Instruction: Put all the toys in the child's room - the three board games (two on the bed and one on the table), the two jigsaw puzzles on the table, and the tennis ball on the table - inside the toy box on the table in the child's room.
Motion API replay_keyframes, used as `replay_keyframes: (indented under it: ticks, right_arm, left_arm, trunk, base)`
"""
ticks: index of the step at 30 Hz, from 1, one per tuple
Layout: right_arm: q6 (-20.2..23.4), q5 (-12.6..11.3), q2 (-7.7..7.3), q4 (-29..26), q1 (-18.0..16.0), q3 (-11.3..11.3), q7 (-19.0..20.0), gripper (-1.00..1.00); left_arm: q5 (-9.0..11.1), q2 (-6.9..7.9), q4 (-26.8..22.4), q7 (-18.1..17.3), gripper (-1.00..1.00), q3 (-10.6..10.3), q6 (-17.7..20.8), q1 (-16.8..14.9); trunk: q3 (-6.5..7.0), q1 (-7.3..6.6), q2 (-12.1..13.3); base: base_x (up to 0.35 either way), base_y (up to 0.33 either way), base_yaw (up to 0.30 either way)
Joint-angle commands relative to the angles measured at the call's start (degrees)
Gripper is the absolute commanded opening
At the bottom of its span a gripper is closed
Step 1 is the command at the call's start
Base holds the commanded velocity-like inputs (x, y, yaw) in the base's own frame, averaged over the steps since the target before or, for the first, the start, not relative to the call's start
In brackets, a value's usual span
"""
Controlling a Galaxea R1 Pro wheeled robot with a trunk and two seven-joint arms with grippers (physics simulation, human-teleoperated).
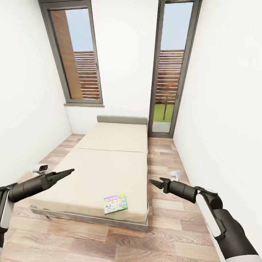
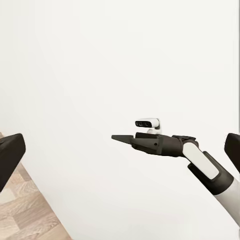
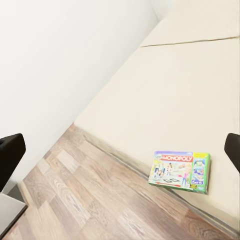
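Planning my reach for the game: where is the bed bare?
Beige mattress is bare from the grey headboard down to the green-and-white Monopoly box, which lies flat near the foot edge. Nothing crowds it; bare mattress borders both sides.

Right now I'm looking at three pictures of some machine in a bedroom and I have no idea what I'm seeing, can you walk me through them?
It's a simulated two-armed robot facing a low bed with a plain beige mattress. The big picture comes from its head camera: the left end effector and right end effector reach forward on dark arms. The other two come from cameras near each end effector. The left one faces a white wall and catches the right arm across the room. The right one looks down at a flat green and white Monopoly game box lying near the mattress's near edge. Nothing is held; both end effectors look shut and empty.
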Motion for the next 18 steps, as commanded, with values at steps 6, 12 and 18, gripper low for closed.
replay_keyframes:
  ticks: [6,12,18]
  right_arm:
    - [0.4,-0.3,-0.03,0.0,-0.1,0.1,-0.1,1.00]
    - [0.4,-0.3,-0.03,-0.1,-0.1,0.1,-0.1,1.00]
    - [0.4,-0.2,0.02,-0.2,-0.1,0.1,-0.1,1.00]
  left_arm:
    - [0.0,0.02,0.0,-0.2,1.00,0.0,0.6,0.0]
    - [0.0,0.02,0.0,-0.2,1.00,0.0,0.6,0.0]
    - [0.0,0.02,0.0,-0.3,1.00,0.0,0.6,0.0]
  trunk:
    - [0.13,0.04,-0.1]
    - [0.40,0.04,-0.1]
    - [0.58,0.04,-0.1]
  base:
    - [0.013,0.014,-0.277]
    - [0.127,0.065,-0.277]
    - [0.182,-0.060,-0.193]
